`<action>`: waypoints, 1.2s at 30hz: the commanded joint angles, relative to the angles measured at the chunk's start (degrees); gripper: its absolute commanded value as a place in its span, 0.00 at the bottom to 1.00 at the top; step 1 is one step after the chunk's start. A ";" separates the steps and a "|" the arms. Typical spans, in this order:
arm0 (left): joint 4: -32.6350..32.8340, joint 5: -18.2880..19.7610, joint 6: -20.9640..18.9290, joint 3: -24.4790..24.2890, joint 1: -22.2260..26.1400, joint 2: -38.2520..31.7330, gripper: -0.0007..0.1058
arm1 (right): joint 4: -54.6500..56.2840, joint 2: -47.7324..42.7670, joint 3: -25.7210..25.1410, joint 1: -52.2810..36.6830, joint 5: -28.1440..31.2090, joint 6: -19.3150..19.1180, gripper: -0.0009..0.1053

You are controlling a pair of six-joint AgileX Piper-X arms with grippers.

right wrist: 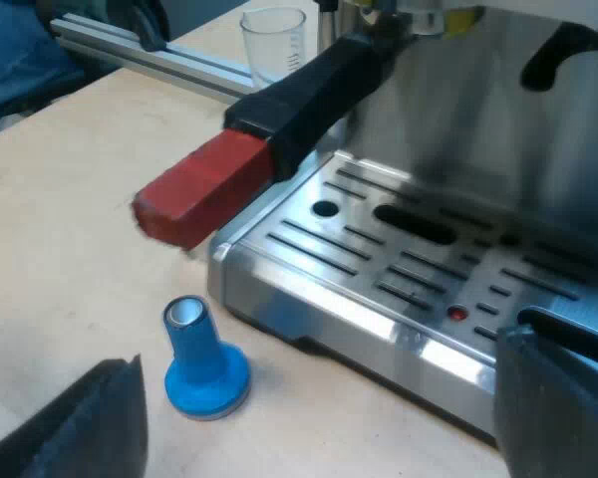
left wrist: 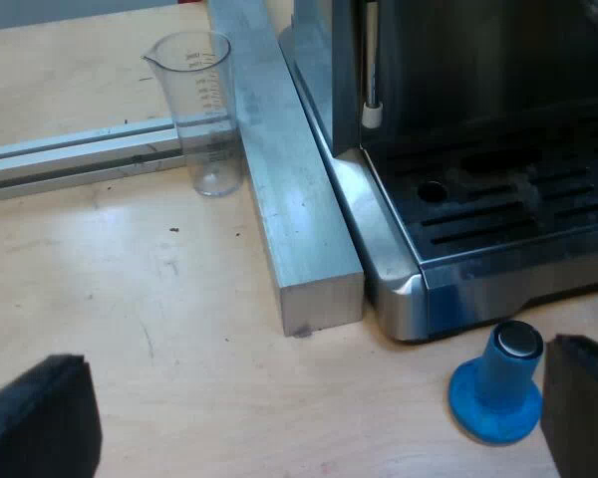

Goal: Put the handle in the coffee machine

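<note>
The handle (right wrist: 279, 119) is seen locked into the front of the coffee machine (right wrist: 448, 129), red end jutting past the drip tray (right wrist: 399, 264). The left fingers (left wrist: 40, 423) and right fingers (right wrist: 563, 408) are held wide apart, nothing gripped.

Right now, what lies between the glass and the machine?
A metal bar lies flat between the glass and the machine, close along the machine's base. The left wrist view shows it.

Red-ended handle (right wrist: 279, 115), seemingly in espresso machine (right wrist: 379, 329)
</note>
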 commanded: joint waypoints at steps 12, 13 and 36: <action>-0.82 -0.90 -0.23 -0.14 -2.83 -8.02 0.86 | 12.10 -0.53 -9.71 -8.91 -11.06 2.26 0.69; -0.82 -0.90 -0.23 -0.14 -3.02 -8.02 0.86 | 12.10 -0.53 -10.12 -10.76 -11.71 2.24 0.69; -1.08 -0.90 -0.23 -0.01 -3.31 -8.29 0.86 | 23.87 -7.80 -15.98 -36.04 -25.98 0.26 0.69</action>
